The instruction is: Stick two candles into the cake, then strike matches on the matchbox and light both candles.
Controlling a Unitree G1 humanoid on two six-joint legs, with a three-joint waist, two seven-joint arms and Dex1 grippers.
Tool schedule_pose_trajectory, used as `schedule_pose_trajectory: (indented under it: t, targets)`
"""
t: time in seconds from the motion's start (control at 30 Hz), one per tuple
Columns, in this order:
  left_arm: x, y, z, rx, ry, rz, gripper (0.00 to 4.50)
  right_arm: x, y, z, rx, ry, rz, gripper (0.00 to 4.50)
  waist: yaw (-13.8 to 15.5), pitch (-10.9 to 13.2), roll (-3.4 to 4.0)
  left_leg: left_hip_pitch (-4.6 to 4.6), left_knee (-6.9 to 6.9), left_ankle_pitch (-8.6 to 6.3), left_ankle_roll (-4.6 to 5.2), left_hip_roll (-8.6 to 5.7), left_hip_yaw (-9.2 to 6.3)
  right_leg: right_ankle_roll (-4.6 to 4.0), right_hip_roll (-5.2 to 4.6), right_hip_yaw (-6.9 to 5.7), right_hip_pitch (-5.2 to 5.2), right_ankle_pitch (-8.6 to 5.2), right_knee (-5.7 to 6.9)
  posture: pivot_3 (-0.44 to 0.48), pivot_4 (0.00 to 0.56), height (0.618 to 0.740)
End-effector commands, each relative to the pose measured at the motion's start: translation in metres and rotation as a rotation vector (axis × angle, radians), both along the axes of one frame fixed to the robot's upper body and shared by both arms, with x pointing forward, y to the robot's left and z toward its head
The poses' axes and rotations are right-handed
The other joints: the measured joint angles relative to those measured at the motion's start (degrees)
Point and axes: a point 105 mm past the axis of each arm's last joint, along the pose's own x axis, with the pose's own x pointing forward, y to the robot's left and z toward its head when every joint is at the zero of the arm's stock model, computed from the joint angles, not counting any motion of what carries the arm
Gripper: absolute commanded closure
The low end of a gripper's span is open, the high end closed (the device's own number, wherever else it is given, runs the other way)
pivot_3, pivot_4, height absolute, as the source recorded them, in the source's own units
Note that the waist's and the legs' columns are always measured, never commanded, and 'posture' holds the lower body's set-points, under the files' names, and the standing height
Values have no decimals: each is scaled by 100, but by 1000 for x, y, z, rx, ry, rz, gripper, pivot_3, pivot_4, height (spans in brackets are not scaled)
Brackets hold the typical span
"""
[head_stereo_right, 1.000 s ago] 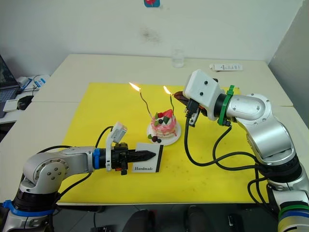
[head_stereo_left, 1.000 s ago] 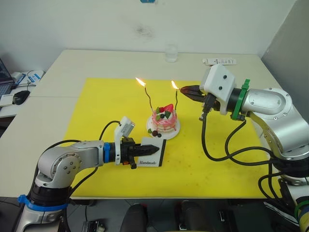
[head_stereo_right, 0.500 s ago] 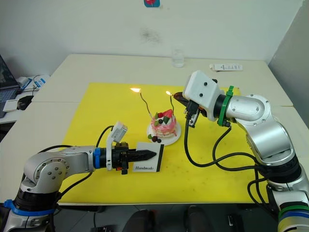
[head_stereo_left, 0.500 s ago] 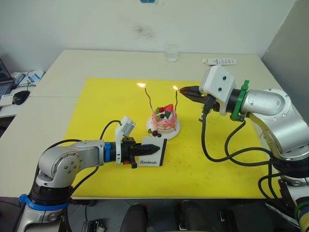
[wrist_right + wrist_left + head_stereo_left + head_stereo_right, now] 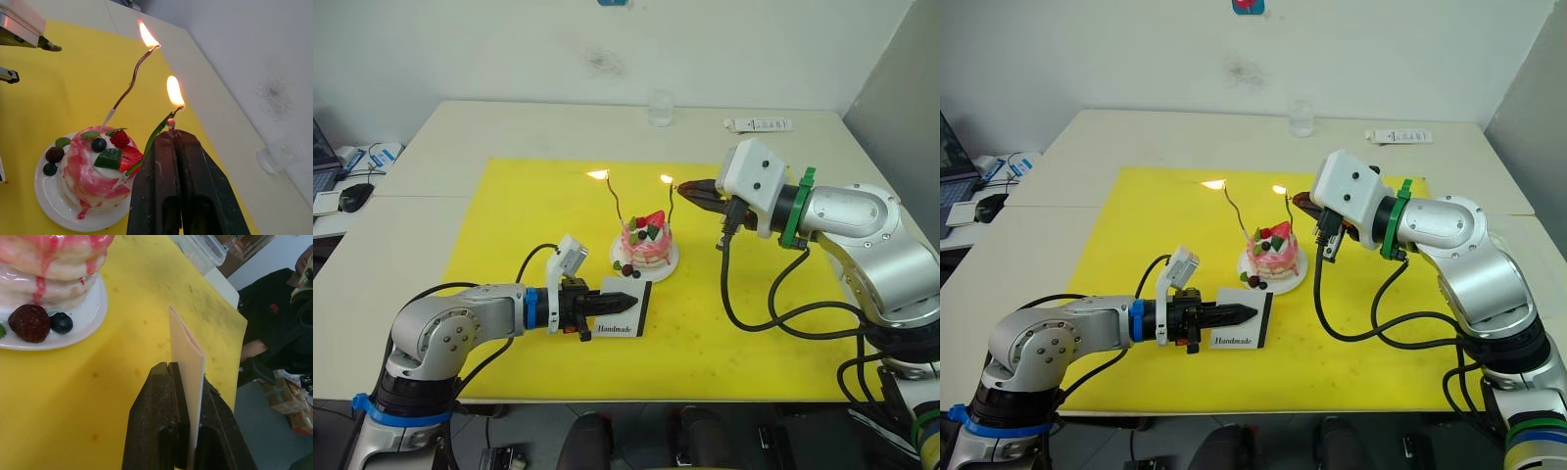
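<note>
The pink cake point(image 5: 644, 247) sits on its white plate point(image 5: 668, 266) with both candles stuck in it. The pale gold candle point(image 5: 617, 204) and the greenish candle point(image 5: 673, 206) each carry a flame. My right gripper point(image 5: 683, 185) is shut on a short match point(image 5: 171, 123), whose tip is right beside the greenish candle's point(image 5: 151, 142) burning wick. Just in front of the plate, my left gripper point(image 5: 617, 301) is shut on the white matchbox point(image 5: 625, 311) and holds it upright on edge on the mat.
A yellow mat point(image 5: 509, 215) covers the table's middle. A clear glass point(image 5: 660, 108) and a white strip point(image 5: 759, 124) lie at the far edge. A mouse point(image 5: 356, 196) sits at the far left. A person in black point(image 5: 274, 318) shows beyond the table.
Both candle flames have shrunk and flickered. My right gripper has barely shifted beside the greenish candle's tip. The left gripper and matchbox have not moved.
</note>
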Motion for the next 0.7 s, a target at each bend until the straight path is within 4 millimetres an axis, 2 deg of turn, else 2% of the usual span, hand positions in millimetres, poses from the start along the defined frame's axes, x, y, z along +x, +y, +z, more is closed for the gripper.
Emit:
schedule_pose_trajectory:
  t: [0.03,0.17,0.33,0.5,0.7]
  targets:
    - [0,-2,7,-14,-29,-9,4500,-9,-7,12,14,-33,5,4464,1,0,0,0,0,0,0,0,0,0,0,1,0,0,0,0,150,740]
    - [-3,-2,7,-25,-18,-16,4500,-14,-27,8,20,16,-55,4464,3,0,0,-3,0,0,0,-1,-1,0,-1,-1,0,0,-2,0,150,740]
    - [-11,-5,8,-53,6,-46,4500,-10,-85,-6,0,53,-288,4464,78,0,-1,-7,-1,0,0,-5,0,9,-2,-2,-1,-5,-4,0,150,740]
    - [-22,-10,8,-77,31,-81,4500,-10,-153,-32,-8,85,-558,4464,129,-1,-1,-7,0,-1,1,-6,2,11,-3,1,-1,-6,-6,0,150,740]
    - [-26,-18,10,-102,36,-108,4500,-11,-218,-52,-23,61,-832,4464,114,0,0,2,3,1,1,-5,6,12,1,5,2,-7,-1,0,150,740]
